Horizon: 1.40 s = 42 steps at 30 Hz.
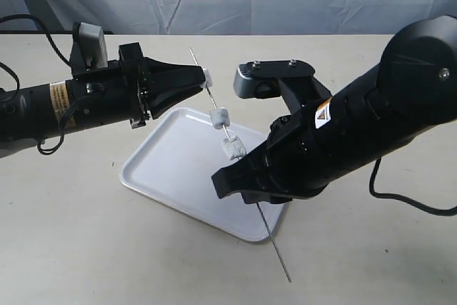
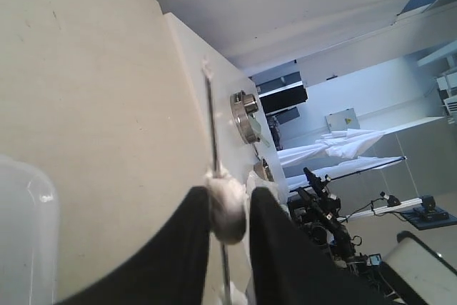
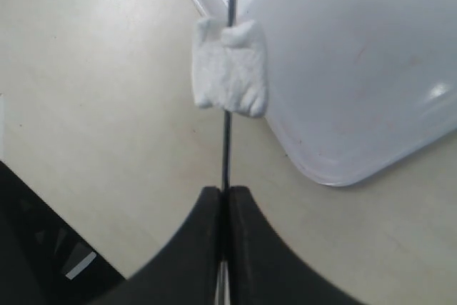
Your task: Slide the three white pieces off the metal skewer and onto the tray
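Left gripper [image 1: 203, 77] pinches top white piece [image 1: 208, 76], likely soft and light, so squeeze gently; right gripper [image 3: 225, 196] clamps the stiff, thin metal skewer [image 3: 227, 141].

Our right pincer [image 3: 225, 198] clamps the metal skewer [image 3: 227, 149]; we see one white piece [image 3: 230, 69] threaded just beyond its tips, crossing the tray [image 3: 357, 69] rim, desk [image 3: 93, 105] beneath.

Our matte-black left arm [image 1: 28, 108] wears a yellow label [image 1: 58, 96], grey camera block [image 1: 91, 44] and black cable [image 1: 21, 17]; our bulkier black right arm [image 1: 400, 105] — orange-white warning sticker [image 1: 323, 113], grey two-screw housing [image 1: 275, 76] — trails another. Left gripper [image 1: 207, 78] and right gripper [image 1: 251, 189] taper to black fingers.
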### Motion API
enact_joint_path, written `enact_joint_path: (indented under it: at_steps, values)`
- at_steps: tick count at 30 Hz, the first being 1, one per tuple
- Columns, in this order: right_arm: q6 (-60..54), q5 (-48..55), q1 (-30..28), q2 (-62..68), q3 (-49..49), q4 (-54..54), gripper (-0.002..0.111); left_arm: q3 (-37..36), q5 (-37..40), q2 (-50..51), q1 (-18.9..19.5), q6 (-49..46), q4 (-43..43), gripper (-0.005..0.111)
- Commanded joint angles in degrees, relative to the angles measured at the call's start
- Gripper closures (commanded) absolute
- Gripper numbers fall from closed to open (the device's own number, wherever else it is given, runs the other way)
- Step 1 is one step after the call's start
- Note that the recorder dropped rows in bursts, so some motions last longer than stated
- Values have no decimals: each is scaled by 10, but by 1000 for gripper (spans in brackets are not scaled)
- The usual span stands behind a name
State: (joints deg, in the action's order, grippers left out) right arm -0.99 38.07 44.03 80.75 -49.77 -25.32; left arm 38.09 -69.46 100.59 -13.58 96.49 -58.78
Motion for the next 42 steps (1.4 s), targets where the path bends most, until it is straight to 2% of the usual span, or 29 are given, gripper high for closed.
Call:
enact_joint_path:
  at_steps: [1,6,21,29,35,38,42]
  values:
    - [-6,-12,1,1,3,-2,109,2,-5,1,-3,-5,6,96]
    - [-6,-14,1,1,3,-2,109,2,-5,1,-3,-12,3,107]
    - [-8,-14,1,1,34,-6,109,2,-5,1,-3,-17,32,107]
    - [-9,-61,52,1,97,-11,109,2,-5,1,-3,-44,92,107]
    - [-4,-45,63,1,107,-19,109,2,-5,1,1,-77,83,107]
    - [-4,-39,63,-3,107,-3,109,2,58,1,9,-85,30,107]
    - [21,-39,63,-20,107,19,109,2,233,1,9,-79,-85,107]
